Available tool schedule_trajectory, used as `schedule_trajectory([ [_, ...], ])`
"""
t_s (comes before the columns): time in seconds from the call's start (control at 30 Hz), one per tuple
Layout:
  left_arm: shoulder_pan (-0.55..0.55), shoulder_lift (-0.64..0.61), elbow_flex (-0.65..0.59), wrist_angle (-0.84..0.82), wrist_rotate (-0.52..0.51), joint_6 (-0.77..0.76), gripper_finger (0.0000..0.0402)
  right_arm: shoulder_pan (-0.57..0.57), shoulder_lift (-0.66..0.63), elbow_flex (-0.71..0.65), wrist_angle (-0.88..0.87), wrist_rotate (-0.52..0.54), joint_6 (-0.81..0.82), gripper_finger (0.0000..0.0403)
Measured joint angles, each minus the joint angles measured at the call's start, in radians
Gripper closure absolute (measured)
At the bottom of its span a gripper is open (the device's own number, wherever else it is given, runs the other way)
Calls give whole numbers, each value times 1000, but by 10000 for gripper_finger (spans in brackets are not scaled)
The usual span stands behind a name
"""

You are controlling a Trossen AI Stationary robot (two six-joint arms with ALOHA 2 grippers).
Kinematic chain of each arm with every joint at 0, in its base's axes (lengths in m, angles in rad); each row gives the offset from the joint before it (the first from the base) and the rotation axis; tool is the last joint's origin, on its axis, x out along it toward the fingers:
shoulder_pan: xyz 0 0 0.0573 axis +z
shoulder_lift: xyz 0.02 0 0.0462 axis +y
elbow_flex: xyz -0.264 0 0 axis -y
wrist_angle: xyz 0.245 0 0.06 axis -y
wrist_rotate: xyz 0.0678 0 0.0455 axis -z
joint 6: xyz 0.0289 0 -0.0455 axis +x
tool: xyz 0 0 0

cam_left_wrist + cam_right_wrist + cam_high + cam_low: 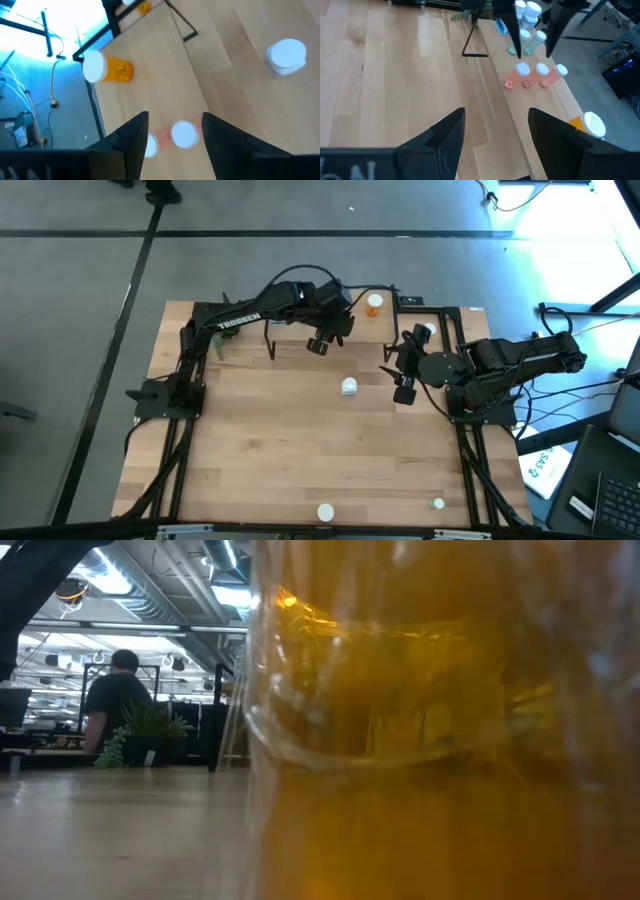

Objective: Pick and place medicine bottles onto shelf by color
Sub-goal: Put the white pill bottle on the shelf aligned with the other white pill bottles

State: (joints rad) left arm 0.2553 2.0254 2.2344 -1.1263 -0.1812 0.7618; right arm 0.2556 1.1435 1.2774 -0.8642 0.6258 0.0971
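A: Where are the arms?

B: The left gripper (pixel 320 343) hangs over the near edge of the shelf (pixel 540 107), at the far side of the table (pixel 260 440). Its fingers (pixel 131 140) stand apart with nothing between them; in its wrist view a pink bottle (pixel 183 134) with a white cap stands on the plank below the gap.

A: And the right one?

B: The right gripper (pixel 404 385) hovers above bare tabletop near the shelf's right end, jaws parted and empty too.

A: What is on the shelf?

B: Three pink bottles (pixel 540 74) in a row, and beyond them pale green bottles (pixel 526 41) and white ones (pixel 532 10) grouped farther along. An orange bottle (pixel 586 123) with a white cap sits at the end nearest the right wrist camera (it looks tipped over in the left wrist view (pixel 107 69)).

A: Anything off the shelf?

B: A white bottle (pixel 349 386) stands on the table between the two grippers. At the near edge there is a white cap (pixel 326 511) and a smaller bottle (pixel 438 503) to its right, whose colour I cannot tell.

A: The low view?

B: Mostly filled by an amber, see-through thing (pixel 440 740) right against the lens. Behind, a person (pixel 115 700) and a potted plant (pixel 145 732).
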Motion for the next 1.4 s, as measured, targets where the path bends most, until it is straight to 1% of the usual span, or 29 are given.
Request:
schedule_trajectory([
  [0.13, -37, 2, 40, -90, -38, -71, 224, 0, 0, 0, 0, 0, 0, 183],
  [0.5, -116, -12, 56, -347, -46, -389, 224, 0, 0, 0, 0, 0, 0, 183],
  [0.63, -167, -39, 55, -386, -99, -479, 224, 0, 0, 0, 0, 0, 0, 183],
  [0.73, -215, -57, 59, -384, -150, -543, 224, 0, 0, 0, 1, 0, 0, 183],
  [0.93, -304, -64, 57, -449, -226, -703, 224, 0, 0, 0, 3, 0, 0, 183],
  [1.13, -400, -77, 55, -445, -284, -861, 224, 0, 0, 0, 3, 0, 0, 183],
  [1.23, -448, -91, 21, -443, -321, -950, 224, 0, 0, 0, 4, 0, 0, 183],
  [1.4, -533, -164, -118, -444, -401, -1134, 224, 0, 0, 0, 5, 0, 0, 183],
])
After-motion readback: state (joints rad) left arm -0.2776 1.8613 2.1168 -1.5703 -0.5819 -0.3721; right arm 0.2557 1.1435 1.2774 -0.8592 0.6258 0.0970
